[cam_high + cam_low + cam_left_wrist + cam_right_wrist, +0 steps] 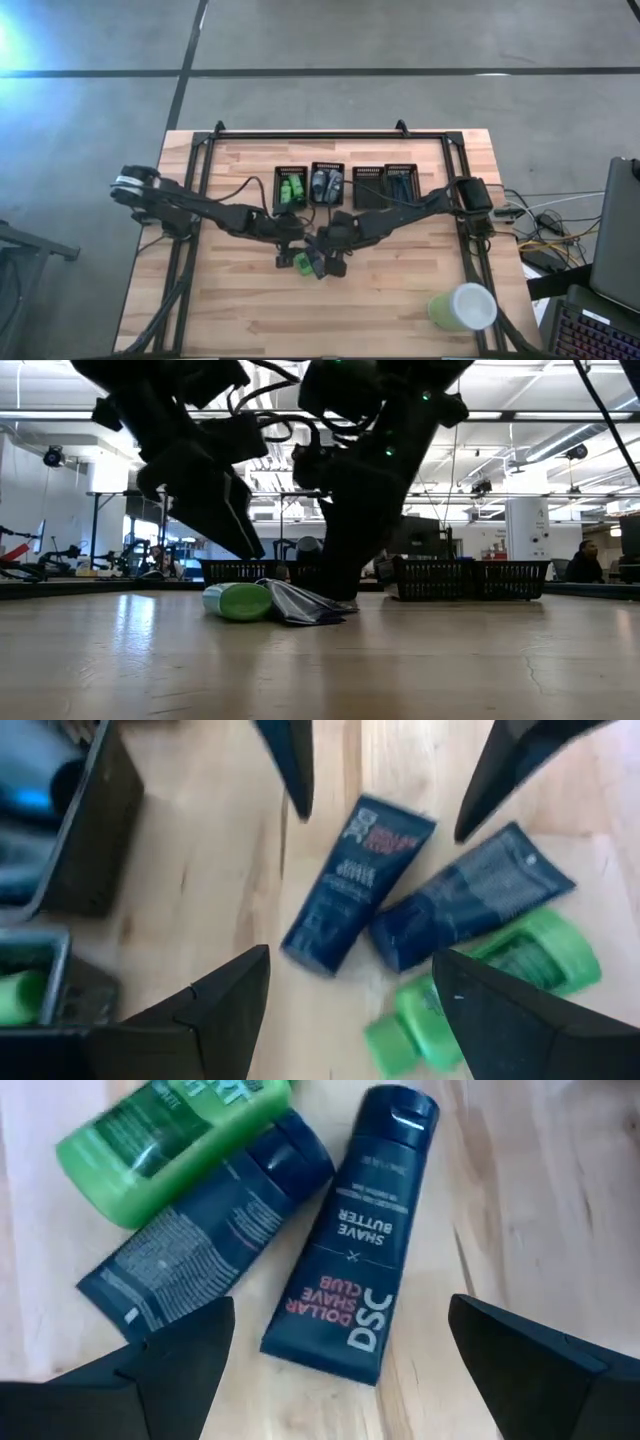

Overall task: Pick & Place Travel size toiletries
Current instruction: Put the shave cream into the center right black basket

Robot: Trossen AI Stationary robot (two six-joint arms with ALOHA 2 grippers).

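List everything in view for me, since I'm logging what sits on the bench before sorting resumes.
green bottle: one, bright green, on the table centre, touching a dark tube.
dark blue tubes: two, navy, lying flat beside the green bottle; one reads Shave Butter.
mesh bins: four, black, in a row at the table's far side; one holds green items, the next grey-blue ones.
cup: one, pale green and white, upright near the right front corner.
table: one, light wood.
laptop: dark, off the table's right edge.
left pincer: open, over the tubes.
right pincer: open wide, over the same pile.
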